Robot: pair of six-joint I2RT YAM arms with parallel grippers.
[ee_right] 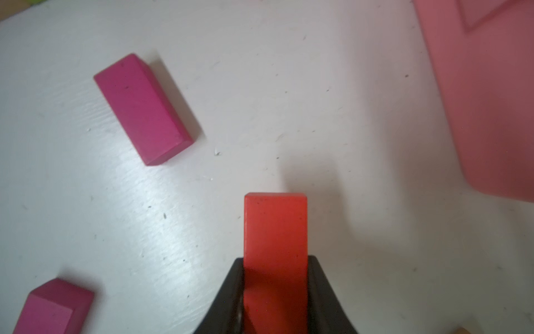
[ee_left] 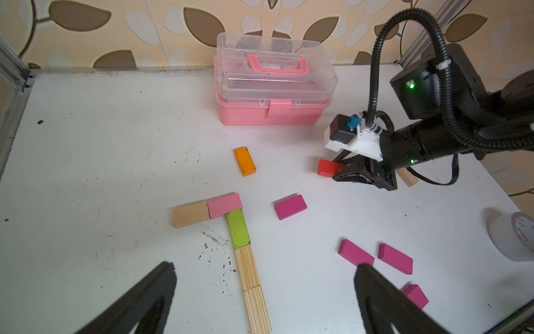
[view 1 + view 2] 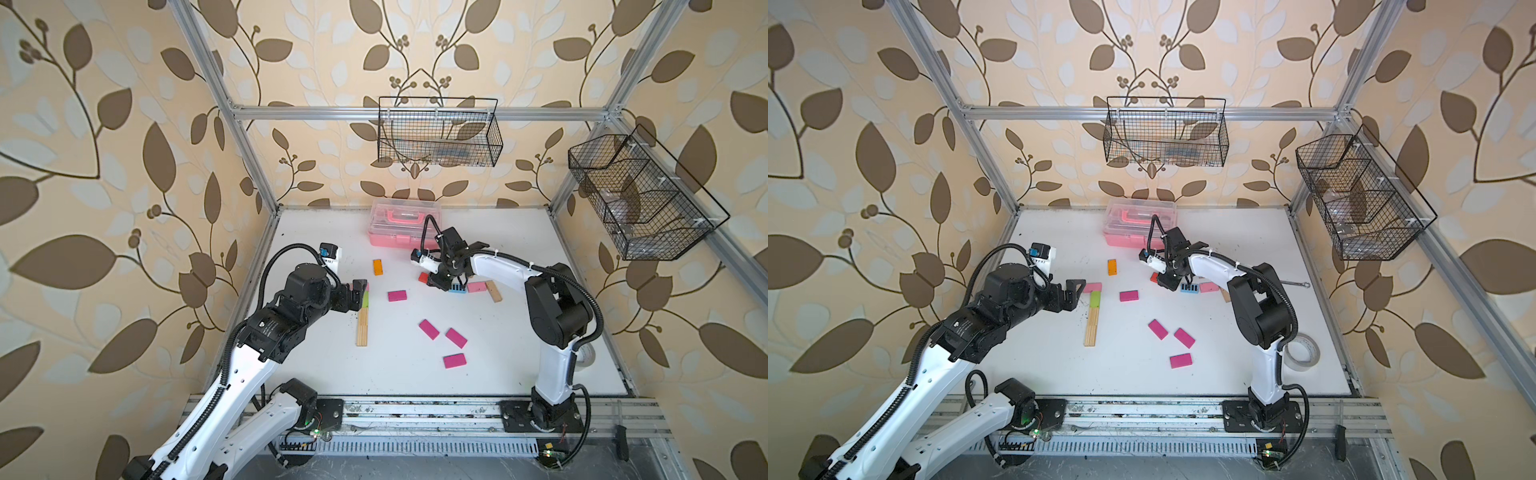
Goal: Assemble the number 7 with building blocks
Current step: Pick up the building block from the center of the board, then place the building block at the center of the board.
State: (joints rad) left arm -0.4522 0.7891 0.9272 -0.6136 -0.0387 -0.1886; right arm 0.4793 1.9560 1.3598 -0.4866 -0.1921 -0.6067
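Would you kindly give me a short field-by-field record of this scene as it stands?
left end effector: open, empty, near the number 7
right end effector: shut on red block
bar of the 7: plain wood block and light pink block, end to end
stem of the 7: lime green block, then two wood blocks
loose: orange block, four magenta blocks, blue-striped block, second pink block, slanted wood block
back: pink case, lid shut
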